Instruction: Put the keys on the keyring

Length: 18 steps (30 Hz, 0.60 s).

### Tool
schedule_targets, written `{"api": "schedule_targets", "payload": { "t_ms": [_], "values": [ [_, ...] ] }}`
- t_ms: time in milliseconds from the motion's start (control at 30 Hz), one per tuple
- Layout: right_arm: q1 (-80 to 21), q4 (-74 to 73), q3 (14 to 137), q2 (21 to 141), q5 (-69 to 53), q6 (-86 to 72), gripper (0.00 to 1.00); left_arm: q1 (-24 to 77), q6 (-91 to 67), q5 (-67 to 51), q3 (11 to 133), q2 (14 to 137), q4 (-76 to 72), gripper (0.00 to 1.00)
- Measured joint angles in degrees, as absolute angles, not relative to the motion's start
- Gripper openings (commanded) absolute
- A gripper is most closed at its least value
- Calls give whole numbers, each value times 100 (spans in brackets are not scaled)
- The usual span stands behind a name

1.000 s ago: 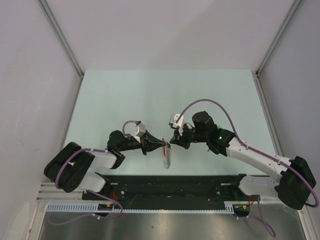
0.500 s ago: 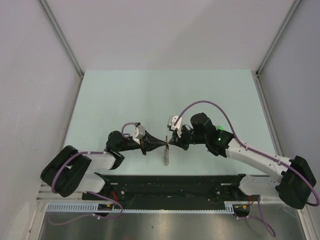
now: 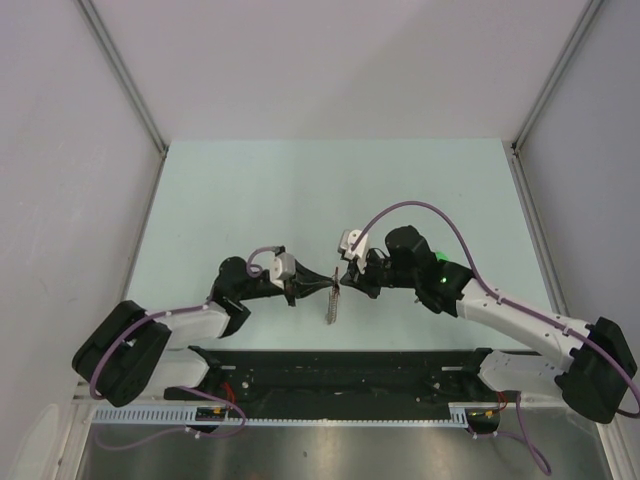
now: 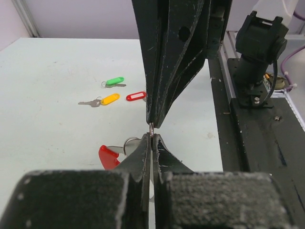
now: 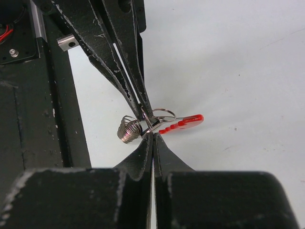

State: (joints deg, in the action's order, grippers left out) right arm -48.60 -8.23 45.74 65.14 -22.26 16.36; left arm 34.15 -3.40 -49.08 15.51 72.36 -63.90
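My left gripper (image 3: 329, 287) and right gripper (image 3: 341, 281) meet tip to tip above the table's middle front, both shut. Between them they pinch a thin metal ring (image 4: 151, 130) of the keyring (image 3: 331, 306), which hangs below them, edge-on in the top view. Its red plastic arc (image 5: 183, 123) and its bunched silver rings (image 5: 127, 131) show in the right wrist view, and the red arc also shows in the left wrist view (image 4: 108, 157). The green key (image 4: 114, 81), yellow key (image 4: 108, 99) and red key (image 4: 136, 96) lie loose on the table beyond. The black key is out of view.
The black mounting rail (image 3: 340, 365) runs along the table's near edge just below the grippers. The right arm's base (image 4: 257, 52) stands on it. The pale green table (image 3: 320, 190) is walled by white panels on three sides.
Both grippers stayed shut and tip to tip. They shifted slightly with the keyring, which has swung from lying slanted to hanging narrow and edge-on. The left arm has stretched out more.
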Motion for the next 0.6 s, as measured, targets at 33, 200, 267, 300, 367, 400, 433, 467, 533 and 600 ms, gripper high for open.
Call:
{"api": "schedule_targets", "payload": {
  "t_ms": [33,200,267,300,367,400,433,467,533,600],
  "values": [
    [-4860,-834,4574,6506,-2204,1638,0,3430,-294,-4895,1573,7218,-6313,0],
    [-4860,-908,4574,6484,-2121,1662,0,3476,-104,-4858,1667,7207,-6049,0],
    [-4860,-932,4574,6469,-2088,1667,0,3489,-56,-4860,1710,7207,-5953,0],
    [-4860,-941,4574,6460,-2075,1673,0,3494,-38,-4860,1734,7205,-5911,0],
    [-4864,-952,4576,6436,-2034,1682,0,3500,3,-4858,1765,7199,-5867,0],
    [-4864,-958,4576,6423,-2025,1684,0,3503,8,-4860,1776,7196,-5848,0],
    [-4866,-961,4576,6412,-2014,1691,0,3505,12,-4860,1791,7192,-5822,0],
    [-4866,-961,4576,6403,-1997,1704,0,3505,21,-4860,1813,7192,-5784,0],
    [-4869,-965,4578,6396,-1975,1734,0,3505,51,-4860,1846,7192,-5719,0],
    [-4869,-987,4578,6394,-1962,1767,0,3509,60,-4858,1859,7188,-5664,0]
  ]
}}
